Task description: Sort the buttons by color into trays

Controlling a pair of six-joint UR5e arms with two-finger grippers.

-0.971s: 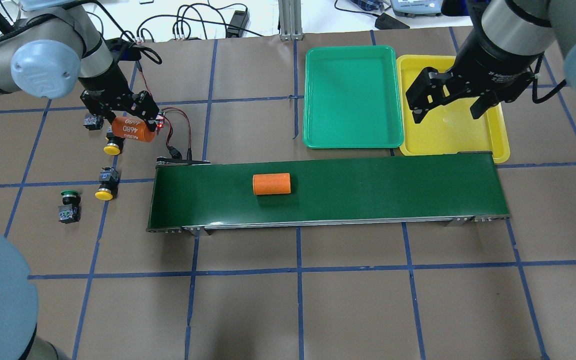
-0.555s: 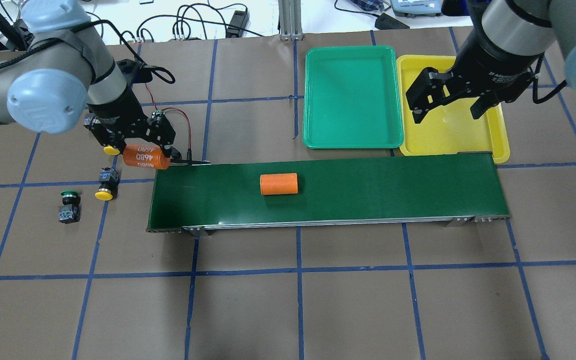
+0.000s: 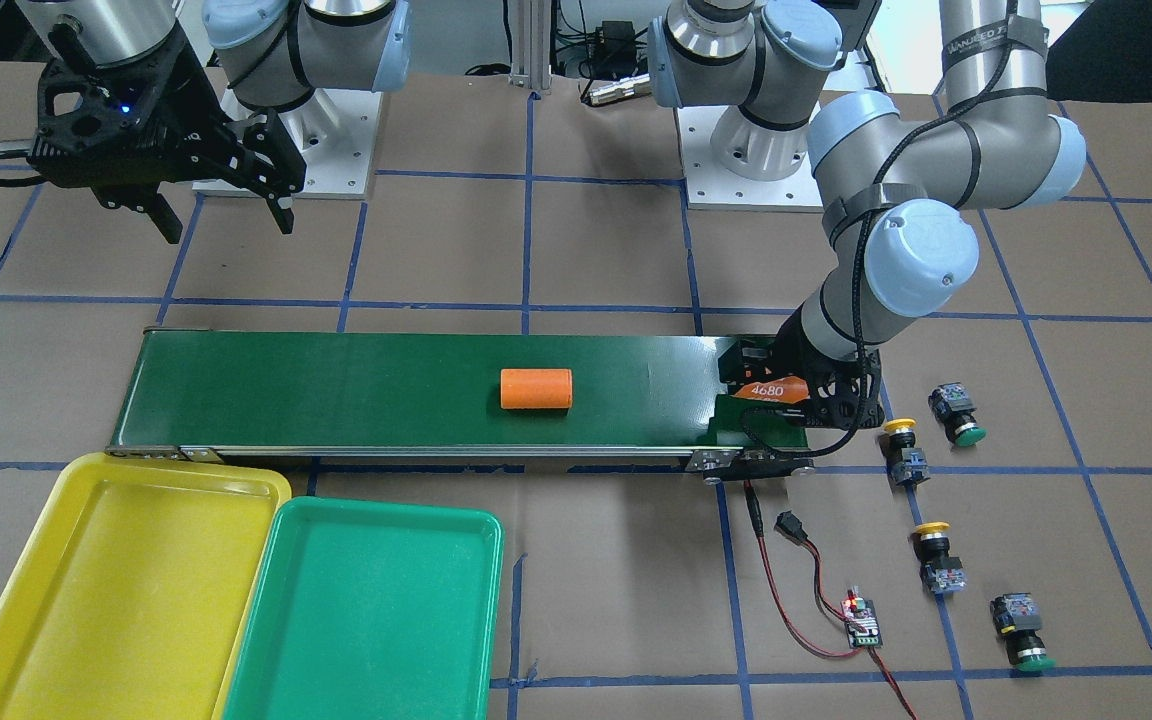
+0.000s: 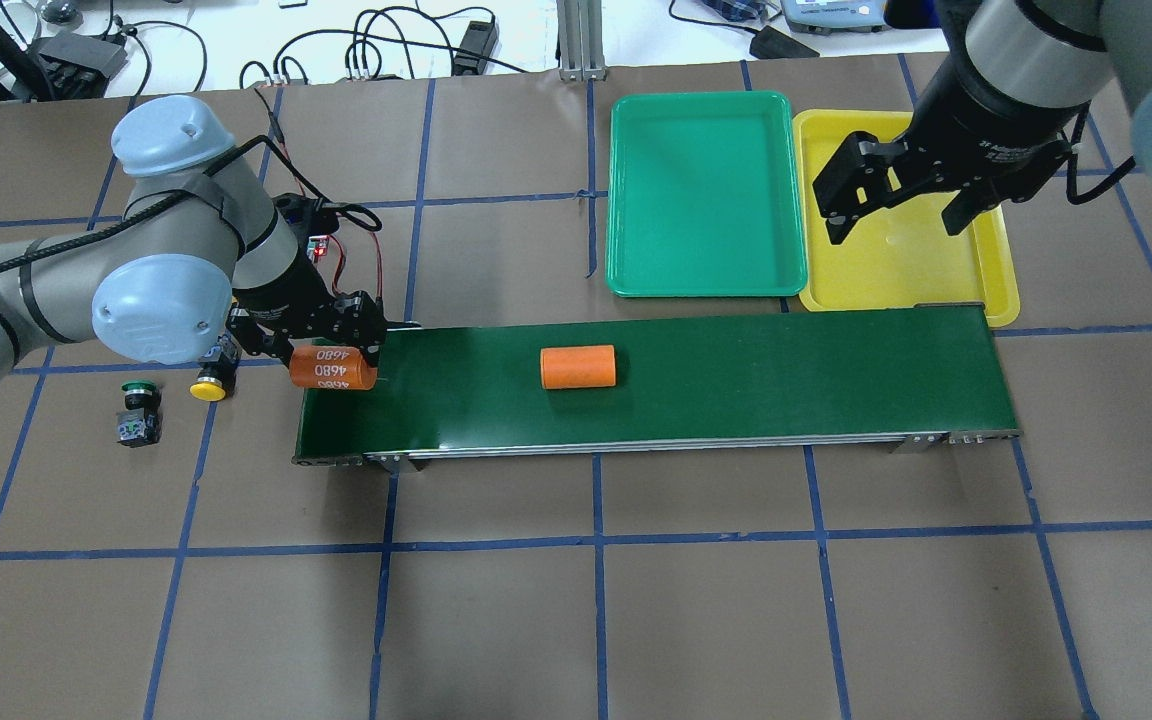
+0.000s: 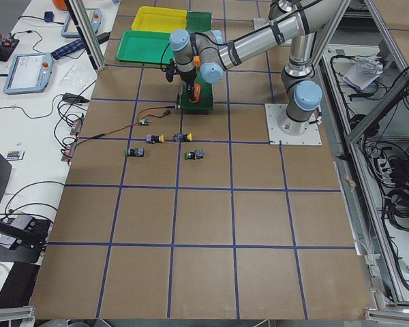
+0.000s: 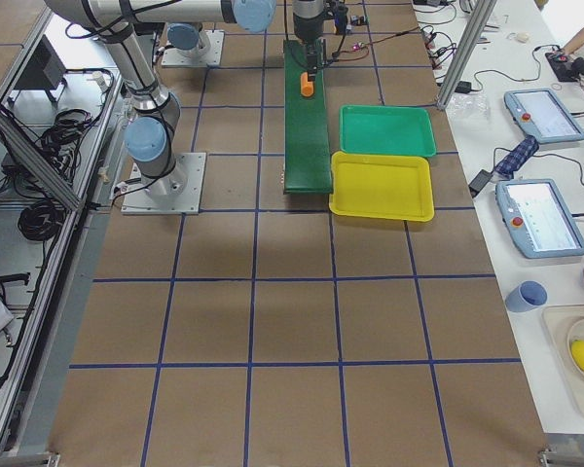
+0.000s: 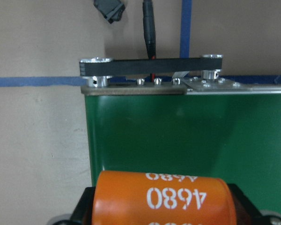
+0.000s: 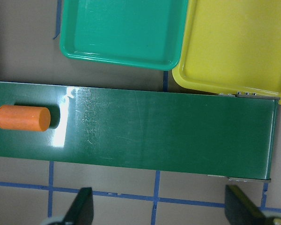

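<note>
My left gripper [image 4: 333, 368] is shut on an orange cylinder marked "4680" [image 7: 164, 197], held over the left end of the conveyor belt [image 4: 736, 390]. Four buttons lie on the paper beside that end: two yellow [image 3: 904, 450] [image 3: 936, 560] and two green [image 3: 956, 413] [image 3: 1021, 630]. In the overhead view only one green button [image 4: 138, 412] and one yellow button [image 4: 211, 380] show; the arm hides the others. My right gripper [image 4: 901, 205] is open and empty above the right part of the belt. The green tray [image 4: 706, 190] is beside the yellow tray. Both trays hold nothing.
A plain orange cylinder [image 4: 578, 367] lies on the belt left of its middle. A small circuit board [image 3: 861, 622] with red wires lies behind the belt's left end, near the buttons. Cables and screens lie past the table's far edge.
My left gripper has carried the "4680" cylinder from beside the buttons to above the belt's left end. The plain cylinder has drifted right along the belt. The right arm has not moved.
</note>
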